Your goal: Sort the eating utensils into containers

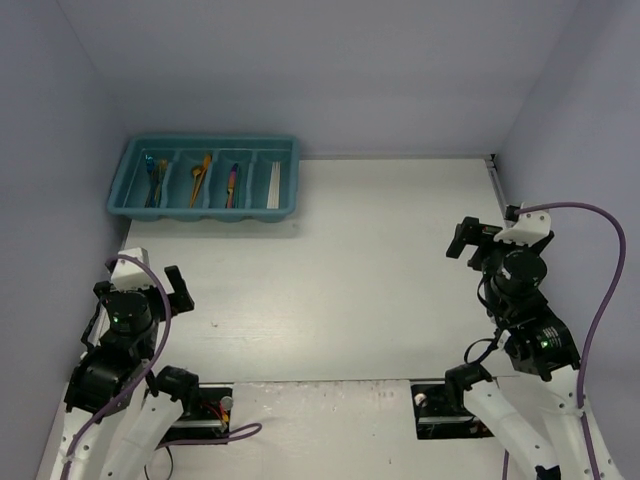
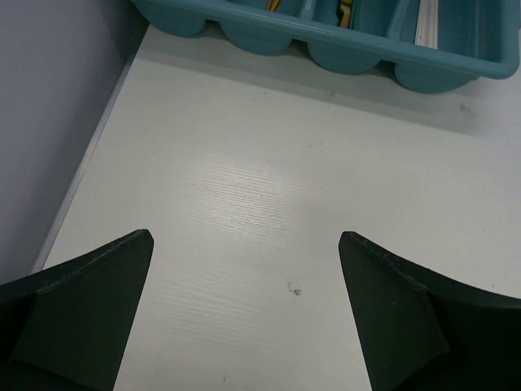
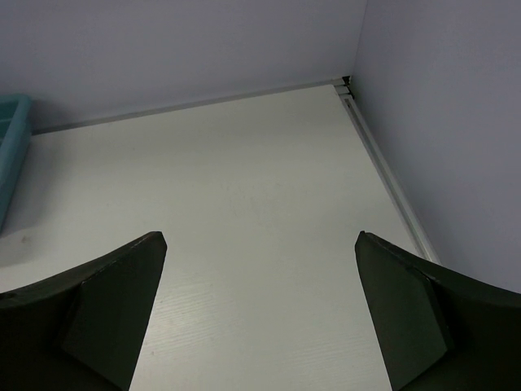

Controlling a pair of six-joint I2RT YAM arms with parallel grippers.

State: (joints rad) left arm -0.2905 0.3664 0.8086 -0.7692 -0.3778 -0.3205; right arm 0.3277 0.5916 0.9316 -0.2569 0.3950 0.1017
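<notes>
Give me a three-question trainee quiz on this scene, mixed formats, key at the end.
1. True or false: the left gripper is shut.
2. How many compartments does the teal plastic rectangular cutlery tray have? A two, B four, C six.
3. Fill in: seen from the top camera, the pale translucent sticks lie in the tray's ____most compartment.
Key: 1 false; 2 B; 3 right.
</notes>
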